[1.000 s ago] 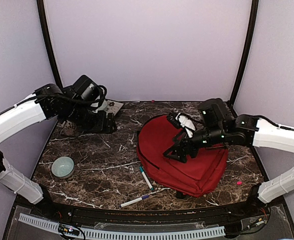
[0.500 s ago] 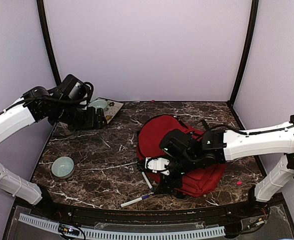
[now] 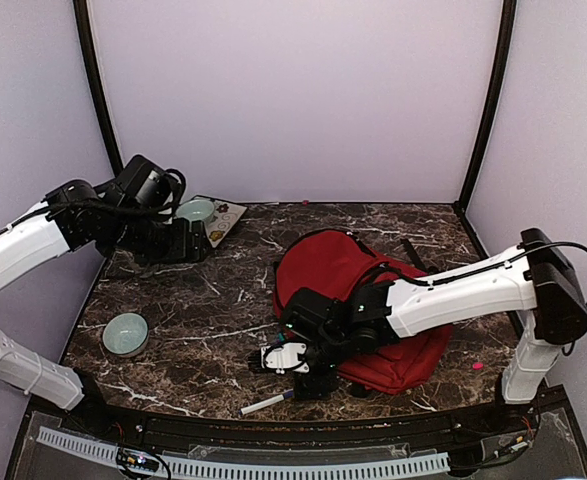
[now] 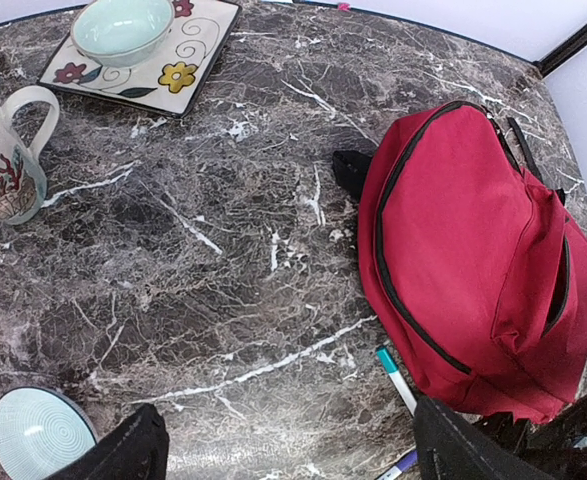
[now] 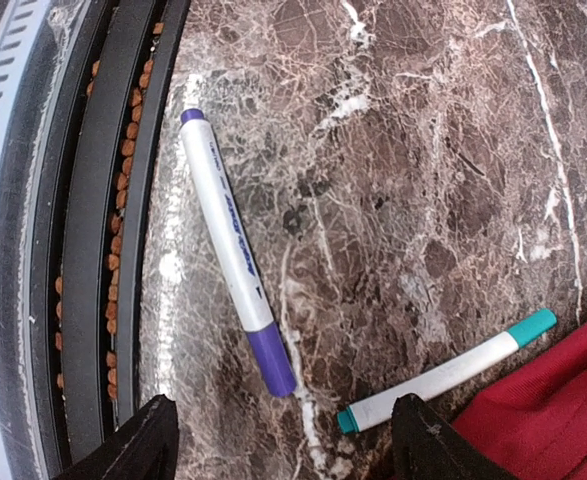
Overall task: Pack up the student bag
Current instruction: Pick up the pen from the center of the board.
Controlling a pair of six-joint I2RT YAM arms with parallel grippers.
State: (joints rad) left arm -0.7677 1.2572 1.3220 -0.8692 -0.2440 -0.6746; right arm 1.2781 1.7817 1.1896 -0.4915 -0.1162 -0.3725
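Observation:
The red student bag lies flat on the marble table, right of centre; it also shows in the left wrist view. My right gripper is open and empty, low over the table at the bag's front left corner. In the right wrist view its gripper sits just above a purple-capped white marker and a teal-capped white marker, touching neither. A corner of the bag lies beside the teal marker. My left gripper is open and empty at the far left, high above the table.
A patterned square plate with a pale green bowl stands at the back left, with a white floral mug near it. A round pale green dish lies front left. The table's front rail runs close to the purple marker.
My right arm has swung from over the middle of the bag across to its front left corner and come down over the two markers. My left arm has drawn back slightly to the left.

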